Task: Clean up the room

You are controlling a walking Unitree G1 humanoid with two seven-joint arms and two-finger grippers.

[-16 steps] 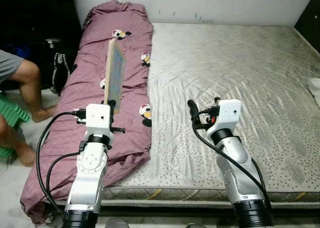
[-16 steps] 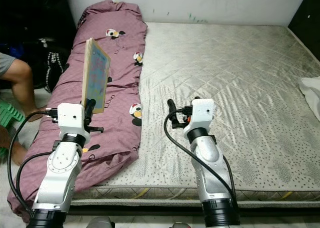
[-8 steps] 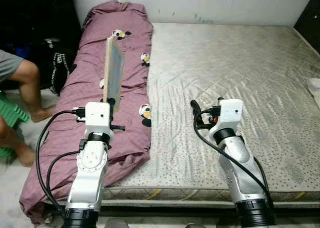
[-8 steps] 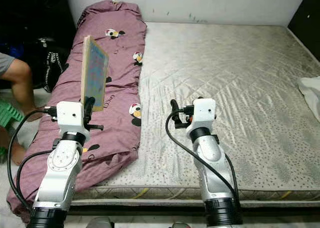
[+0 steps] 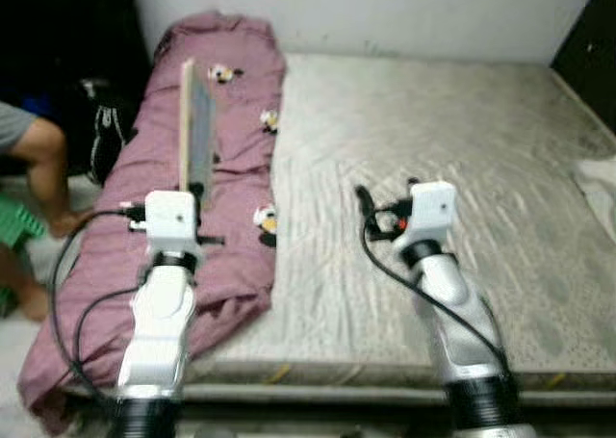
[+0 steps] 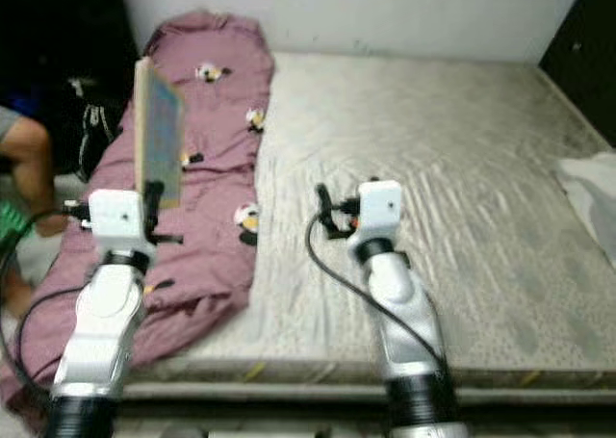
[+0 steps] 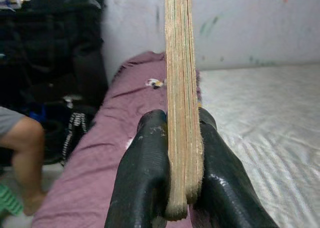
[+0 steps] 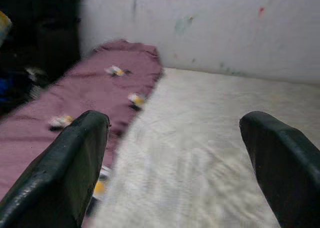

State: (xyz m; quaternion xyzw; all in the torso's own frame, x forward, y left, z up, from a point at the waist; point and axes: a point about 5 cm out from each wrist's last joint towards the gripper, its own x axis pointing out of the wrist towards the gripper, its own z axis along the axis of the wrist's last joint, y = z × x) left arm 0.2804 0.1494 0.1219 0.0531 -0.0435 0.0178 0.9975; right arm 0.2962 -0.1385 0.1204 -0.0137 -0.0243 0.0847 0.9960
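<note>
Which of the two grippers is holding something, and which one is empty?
The left gripper holds something: its fingers are shut on a thin flat board, standing upright above the purple blanket. The right gripper is open and empty over the mattress.

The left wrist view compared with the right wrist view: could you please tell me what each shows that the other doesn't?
Left wrist view alone: the left hand shut on a thin board held edge-on, and a person's leg beside the bed. Right wrist view alone: the right hand open, holding nothing. Both share the purple blanket, the grey mattress and the white wall.
</note>
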